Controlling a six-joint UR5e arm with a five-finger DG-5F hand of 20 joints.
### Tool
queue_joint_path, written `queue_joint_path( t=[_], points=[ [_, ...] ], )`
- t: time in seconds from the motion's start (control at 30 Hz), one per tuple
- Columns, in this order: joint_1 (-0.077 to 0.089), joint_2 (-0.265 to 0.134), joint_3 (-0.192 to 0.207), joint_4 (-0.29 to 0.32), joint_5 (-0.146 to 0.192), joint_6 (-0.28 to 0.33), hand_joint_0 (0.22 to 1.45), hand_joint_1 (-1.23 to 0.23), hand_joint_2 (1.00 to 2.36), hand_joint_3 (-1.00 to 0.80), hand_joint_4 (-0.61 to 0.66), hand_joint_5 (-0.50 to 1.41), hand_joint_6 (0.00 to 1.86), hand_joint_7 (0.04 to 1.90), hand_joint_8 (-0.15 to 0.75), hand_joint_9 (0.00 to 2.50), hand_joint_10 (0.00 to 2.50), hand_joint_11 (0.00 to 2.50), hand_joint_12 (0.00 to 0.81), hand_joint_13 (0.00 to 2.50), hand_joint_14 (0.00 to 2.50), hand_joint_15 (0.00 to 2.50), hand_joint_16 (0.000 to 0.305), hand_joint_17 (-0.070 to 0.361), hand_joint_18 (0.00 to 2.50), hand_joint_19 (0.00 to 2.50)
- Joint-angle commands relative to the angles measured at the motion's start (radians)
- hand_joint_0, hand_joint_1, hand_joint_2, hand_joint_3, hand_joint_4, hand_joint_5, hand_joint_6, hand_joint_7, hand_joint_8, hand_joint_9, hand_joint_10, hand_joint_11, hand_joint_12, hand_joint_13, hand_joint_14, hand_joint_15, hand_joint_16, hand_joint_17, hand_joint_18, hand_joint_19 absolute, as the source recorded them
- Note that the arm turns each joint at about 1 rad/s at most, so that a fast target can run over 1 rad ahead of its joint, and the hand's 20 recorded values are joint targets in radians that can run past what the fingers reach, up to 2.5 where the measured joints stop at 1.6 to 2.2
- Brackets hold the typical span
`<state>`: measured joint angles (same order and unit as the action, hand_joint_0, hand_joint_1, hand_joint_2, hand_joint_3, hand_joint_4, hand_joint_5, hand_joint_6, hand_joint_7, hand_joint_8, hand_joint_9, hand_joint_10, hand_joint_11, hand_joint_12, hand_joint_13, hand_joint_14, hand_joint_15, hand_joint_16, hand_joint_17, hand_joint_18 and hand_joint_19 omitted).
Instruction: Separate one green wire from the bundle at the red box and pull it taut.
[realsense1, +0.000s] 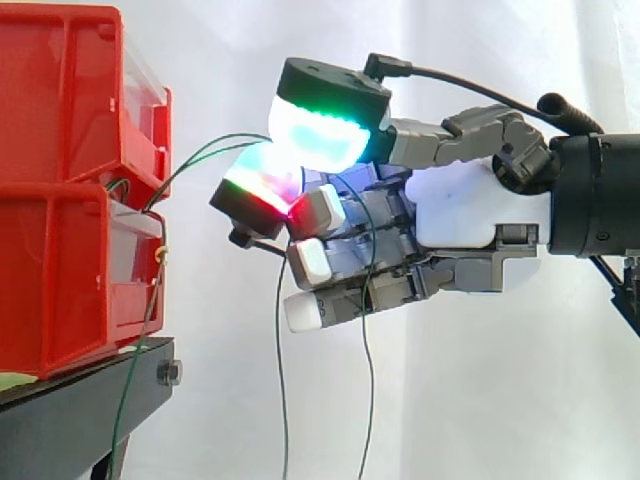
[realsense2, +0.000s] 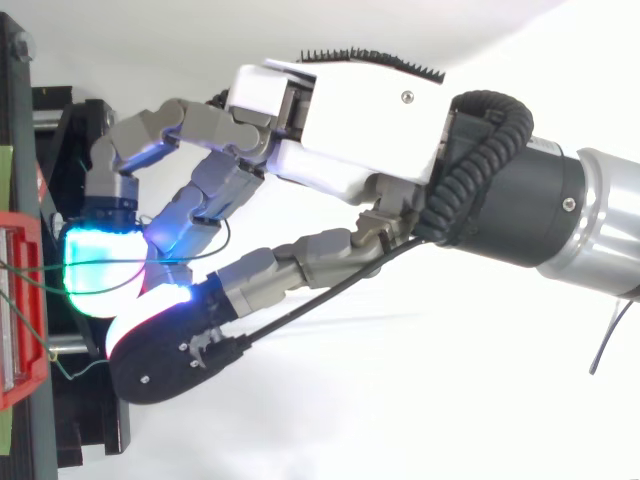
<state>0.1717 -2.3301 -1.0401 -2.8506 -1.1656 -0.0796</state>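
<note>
- White curtain (realsense1: 480, 400) is hanging behind; red bins (realsense1: 60, 250) are sitting at the left on a black stand (realsense1: 90, 400).
- Hand (realsense1: 470, 205) is reaching toward the bins, its glowing pads (realsense1: 320, 135) pinching one green wire (realsense1: 200, 150) near them.
- That wire is arcing slack from the bin front to the pads, the bundle (realsense1: 148, 310) dangling below.
- Drawing straight back from the bins with a firm pinch is looking wisest.

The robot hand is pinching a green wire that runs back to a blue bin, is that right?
Not quite: the bin is red, not blue. In the side view the robot hand pinches a green wire between its glowing pads, and that wire runs back to the stacked red bins.
</note>
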Motion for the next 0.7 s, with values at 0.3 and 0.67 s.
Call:
queue_joint_path(
  t=[0.3,0.67],
  points=[
    [-0.001,0.006,0.0,-0.053,0.0,0.011,0.55,-0.75,1.0,-0.5,0.22,-0.18,0.81,1.16,0.365,0.95,0.01,1.11,0.421,0.89,0.02,0.67,0.05,0.113,0.72,0.47],
    [-0.001,0.008,0.002,-0.053,-0.002,0.011,0.61,-0.63,1.01,-0.38,0.2,-0.14,0.76,1.26,0.359,1.05,0.02,1.11,0.415,0.91,0.02,0.68,0.051,0.114,0.73,0.52]
  ],
)
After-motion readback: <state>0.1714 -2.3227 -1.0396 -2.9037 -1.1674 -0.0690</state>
